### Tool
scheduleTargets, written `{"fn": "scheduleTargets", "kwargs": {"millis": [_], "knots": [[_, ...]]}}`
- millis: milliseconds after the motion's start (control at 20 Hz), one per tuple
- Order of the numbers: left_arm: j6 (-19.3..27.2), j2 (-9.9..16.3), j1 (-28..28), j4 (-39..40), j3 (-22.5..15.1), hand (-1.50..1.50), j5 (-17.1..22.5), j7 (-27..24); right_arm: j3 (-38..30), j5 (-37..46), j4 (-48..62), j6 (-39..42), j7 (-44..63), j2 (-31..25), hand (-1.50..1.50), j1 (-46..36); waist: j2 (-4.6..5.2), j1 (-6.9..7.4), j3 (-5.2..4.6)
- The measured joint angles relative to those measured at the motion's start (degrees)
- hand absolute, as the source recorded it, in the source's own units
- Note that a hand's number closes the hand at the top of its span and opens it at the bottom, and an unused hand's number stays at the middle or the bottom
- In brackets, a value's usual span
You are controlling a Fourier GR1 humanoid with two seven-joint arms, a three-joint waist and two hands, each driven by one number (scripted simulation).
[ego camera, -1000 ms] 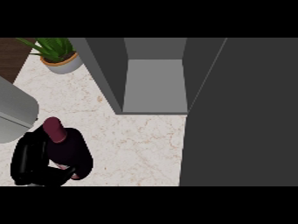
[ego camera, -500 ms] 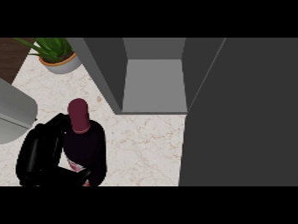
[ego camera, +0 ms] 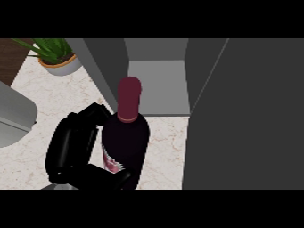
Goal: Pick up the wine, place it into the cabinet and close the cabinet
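Note:
The wine bottle (ego camera: 126, 133) is dark, with a maroon capped neck and a pale label low on its side. My left hand (ego camera: 75, 147) is shut on it, fingers curled round its left side and thumb across its near side. The bottle is held off the counter, its neck just in front of the open cabinet's grey interior (ego camera: 155, 87), left of centre. The cabinet door (ego camera: 253, 116) stands open at the right as a wide dark panel. A grey appliance (ego camera: 3, 113) shows at the left edge.
A potted green plant (ego camera: 57, 57) stands at the back left on the pale marble counter (ego camera: 55, 95). The cabinet's left wall (ego camera: 104, 71) rises right beside the bottle's neck. A strip of dark wood shows at the far top left.
My left hand has carried the bottle up and to the right, from the counter's lower left to the cabinet's opening. The bottle now looks larger and closer. The grey appliance at the left has stayed put.

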Motion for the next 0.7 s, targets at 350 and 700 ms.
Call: {"fn": "scheduleTargets", "kwargs": {"millis": [350, 700], "knots": [[13.78, -0.04, -10.90, 2.48, -7.80, 1.50, -0.76, 5.50, -0.68, -0.28, -0.10, 0.69, 0.11, -0.26, -1.50, 0.66, 0.02, -0.22, 0.00], [22.72, -0.05, -20.60, 9.42, -10.27, 1.50, -1.43, 6.54, -0.67, -0.59, 0.01, 1.41, -0.38, 0.04, -1.50, 1.33, 0.06, -0.27, 0.00]]}}
